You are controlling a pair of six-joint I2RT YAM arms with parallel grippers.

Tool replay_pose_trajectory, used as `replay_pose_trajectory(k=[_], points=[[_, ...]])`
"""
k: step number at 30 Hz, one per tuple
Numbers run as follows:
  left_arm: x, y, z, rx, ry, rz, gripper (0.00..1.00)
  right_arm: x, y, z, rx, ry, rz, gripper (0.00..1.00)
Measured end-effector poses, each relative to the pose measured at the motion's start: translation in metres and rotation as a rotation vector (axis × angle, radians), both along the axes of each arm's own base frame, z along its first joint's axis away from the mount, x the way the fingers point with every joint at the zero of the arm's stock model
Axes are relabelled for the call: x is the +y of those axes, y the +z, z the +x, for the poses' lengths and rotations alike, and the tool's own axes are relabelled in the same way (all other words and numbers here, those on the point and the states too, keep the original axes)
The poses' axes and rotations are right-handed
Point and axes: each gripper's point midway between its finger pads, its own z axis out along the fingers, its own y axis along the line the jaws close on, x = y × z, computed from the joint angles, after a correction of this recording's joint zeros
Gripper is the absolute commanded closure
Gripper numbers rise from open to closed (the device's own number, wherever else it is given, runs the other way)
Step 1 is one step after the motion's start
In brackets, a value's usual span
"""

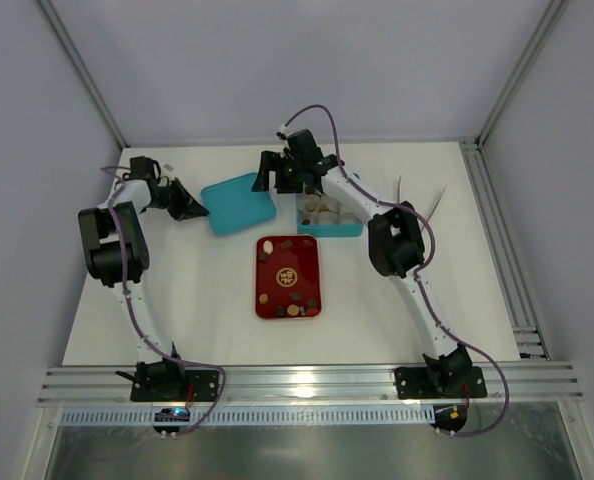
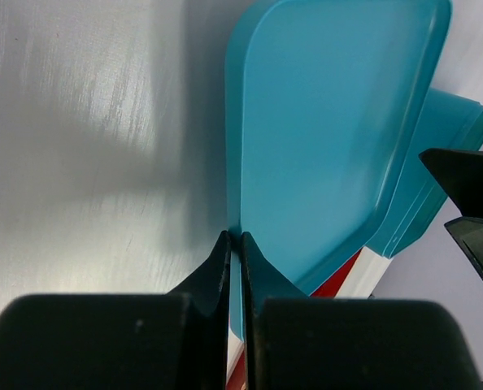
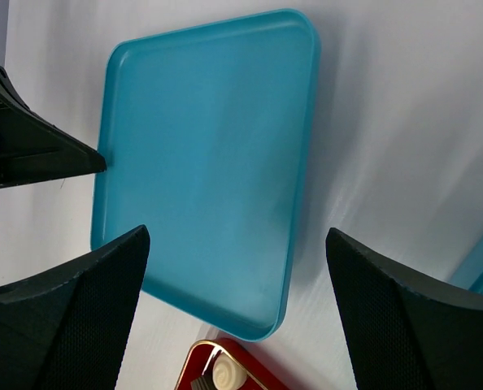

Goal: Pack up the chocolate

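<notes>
The left pincer (image 2: 237, 244) is pressed together on the near rim of a flat teal plastic lid (image 2: 339, 130) with rounded corners. The lid spreads away ahead of its tips. I cannot tell whether the lid rests on the white table (image 2: 79, 146) or is raised a little off it.

The right pincer (image 3: 237, 236) stands wide apart and holds nothing. It hangs over the same lid, whose near part shows between its two fingers, and the tip of the left pincer meets the lid's rim off to its left.

The chocolate (image 1: 268, 247) lies as small brown and cream pieces, mostly on a glossy red rectangular tray (image 1: 309, 262). That tray is just past the lid's corner from the left pincer and close under the right one. An open teal plastic box (image 1: 327, 232) holding pale paper cups (image 1: 322, 208) sits beside the right pincer, beyond the lid from the left. How many cups are filled is too small to tell.

The step in hand looks like lid handling — the box is open and the lid is held aside, with much of the chocolate not yet packed. Next, the free right pincer would need to close on the lid's right rim, and then the left one would let go. Meanwhile the lid should stay clear of the box.
</notes>
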Motion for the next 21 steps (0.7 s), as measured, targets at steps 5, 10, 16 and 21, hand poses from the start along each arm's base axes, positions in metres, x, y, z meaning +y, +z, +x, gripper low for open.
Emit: replay_pose_trajectory(k=[5, 10, 16, 21], points=[[-0.002, 0.009, -0.001, -0.018, 0.000, -0.008, 1.00, 0.003, 0.001, -0.002, 0.015, 0.003, 0.024, 0.11], [-0.003, 0.023, -0.002, -0.045, 0.000, -0.015, 1.00, 0.005, 0.002, -0.002, 0.021, 0.001, 0.037, 0.11], [-0.005, 0.033, -0.002, -0.068, -0.004, -0.023, 1.00, 0.004, -0.004, -0.005, 0.039, -0.001, 0.031, 0.12], [-0.008, 0.036, -0.006, -0.071, -0.011, -0.038, 1.00, 0.010, -0.007, -0.011, 0.068, 0.021, 0.072, 0.14]])
